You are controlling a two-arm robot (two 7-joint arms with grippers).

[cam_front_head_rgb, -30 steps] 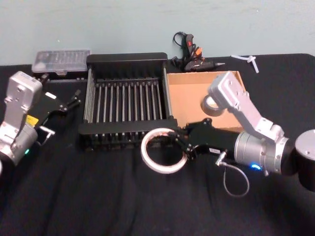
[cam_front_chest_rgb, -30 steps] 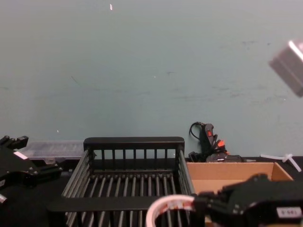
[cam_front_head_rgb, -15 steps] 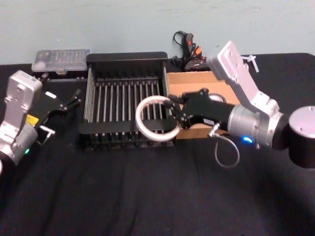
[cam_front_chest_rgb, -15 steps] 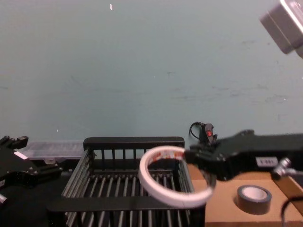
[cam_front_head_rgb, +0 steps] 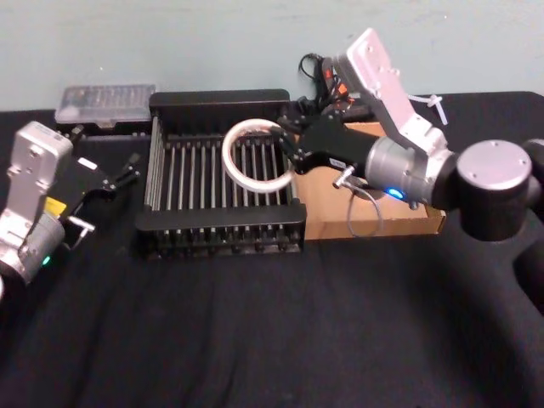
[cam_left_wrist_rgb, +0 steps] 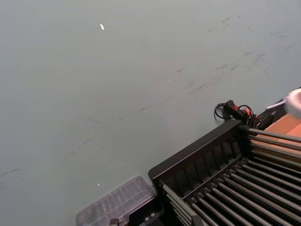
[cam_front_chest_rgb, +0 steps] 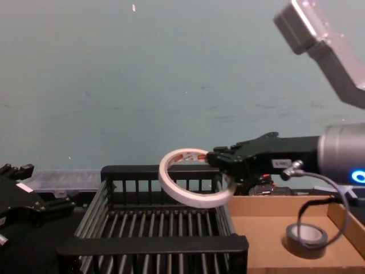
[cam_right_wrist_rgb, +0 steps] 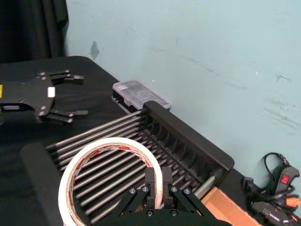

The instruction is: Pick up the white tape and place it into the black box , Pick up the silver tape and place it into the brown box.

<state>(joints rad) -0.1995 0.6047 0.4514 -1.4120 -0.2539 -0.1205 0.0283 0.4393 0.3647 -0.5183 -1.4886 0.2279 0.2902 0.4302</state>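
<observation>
**A:** Where do your right fingers (cam_right_wrist_rgb: 156, 186) stand?

**B:** They are pinched on the rim of the white tape (cam_front_head_rgb: 256, 155), one inside the hole and one outside. Your right gripper (cam_front_head_rgb: 291, 156) holds the roll up in the air, tilted, over the right part of the black box (cam_front_head_rgb: 219, 223). In the chest view the roll (cam_front_chest_rgb: 191, 181) hangs above the crate's far rim (cam_front_chest_rgb: 161, 170), clear of the bars.

**A:** And the silver tape?

**B:** It lies flat in the brown box (cam_front_chest_rgb: 274, 206), near the front of the tray in the chest view (cam_front_chest_rgb: 305, 238). That tray sits just right of the black box, the two touching side by side on the black counter (cam_front_head_rgb: 255, 331).

**A:** What about your left side?

**B:** Your left gripper (cam_front_head_rgb: 119, 180) rests over the counter to the left of the black box, its fingers (cam_right_wrist_rgb: 66, 114) spread apart and holding nothing. Behind it lies a clear plastic case (cam_front_head_rgb: 105, 102), and a black glue gun (cam_front_head_rgb: 327, 85) with orange parts lies behind the brown box by the wall.
</observation>
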